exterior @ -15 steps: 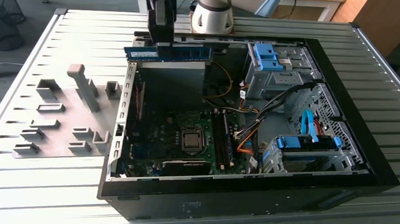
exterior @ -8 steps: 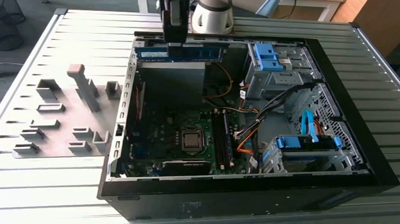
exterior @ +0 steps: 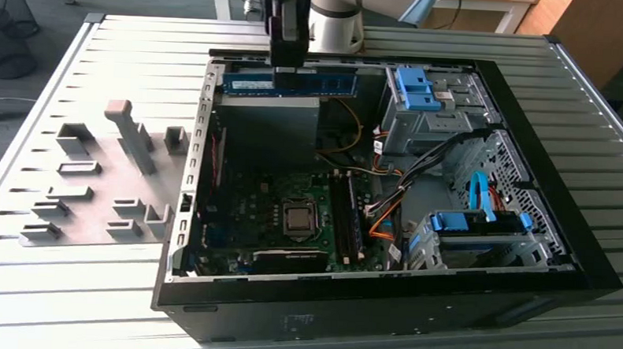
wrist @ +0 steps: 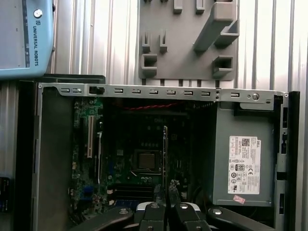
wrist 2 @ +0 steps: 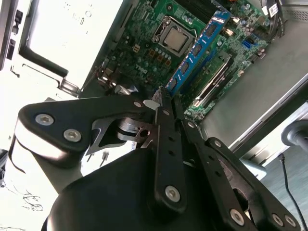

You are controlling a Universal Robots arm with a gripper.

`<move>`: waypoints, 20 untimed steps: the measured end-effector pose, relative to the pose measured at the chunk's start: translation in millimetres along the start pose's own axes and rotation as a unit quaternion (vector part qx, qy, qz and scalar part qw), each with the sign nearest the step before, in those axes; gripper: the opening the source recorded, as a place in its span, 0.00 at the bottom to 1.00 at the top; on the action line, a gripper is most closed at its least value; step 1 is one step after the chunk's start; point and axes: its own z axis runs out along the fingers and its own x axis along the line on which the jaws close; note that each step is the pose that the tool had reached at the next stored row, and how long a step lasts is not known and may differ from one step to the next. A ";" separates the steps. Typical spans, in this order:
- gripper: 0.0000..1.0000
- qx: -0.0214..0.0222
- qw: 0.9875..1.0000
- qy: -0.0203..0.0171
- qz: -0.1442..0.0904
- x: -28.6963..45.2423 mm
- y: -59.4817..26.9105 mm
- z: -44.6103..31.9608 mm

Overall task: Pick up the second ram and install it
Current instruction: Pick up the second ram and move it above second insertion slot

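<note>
A big metal table (exterior: 75, 290) with long ridges holds everything. On it lies a black computer case (exterior: 390, 304) with its side off, so the inside is open from above.

Inside the case is a dark green board (exterior: 257, 211) with a square silver chip (exterior: 300, 219) in the middle. Just to the exterior view's right of the chip run long black slots (exterior: 343, 219). A grey power box (exterior: 266, 125) fills the far part of the case. Two blue drive holders (exterior: 415, 88) (exterior: 478, 225) and a bunch of orange and black wires (exterior: 384, 217) sit on the exterior view's right.

On the exterior view's left, beside the case, lies a grey plate (exterior: 100, 189) with small grey blocks on it.

The space above the board is free, with the case walls all around it.

The gripper (exterior: 287, 67) hangs over the far edge of the case. Its fingers (wrist 2: 163, 120) are pinched narrow on the memory stick (exterior: 326, 84). The stick is blue-green with black chips, seen in the second wrist view (wrist 2: 199, 45). It is up in the air, not in a slot.
</note>
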 end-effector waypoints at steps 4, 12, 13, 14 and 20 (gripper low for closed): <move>0.14 0.000 1.000 0.000 0.002 0.1 -6.1 0.0; 0.14 0.000 1.000 0.000 0.005 0.3 -24.6 -0.3; 0.14 0.000 1.000 0.000 0.005 0.3 -27.3 -0.3; 0.14 0.000 1.000 0.000 0.005 0.3 -29.9 -0.4; 0.14 0.000 1.000 0.000 0.005 0.5 -46.1 -0.6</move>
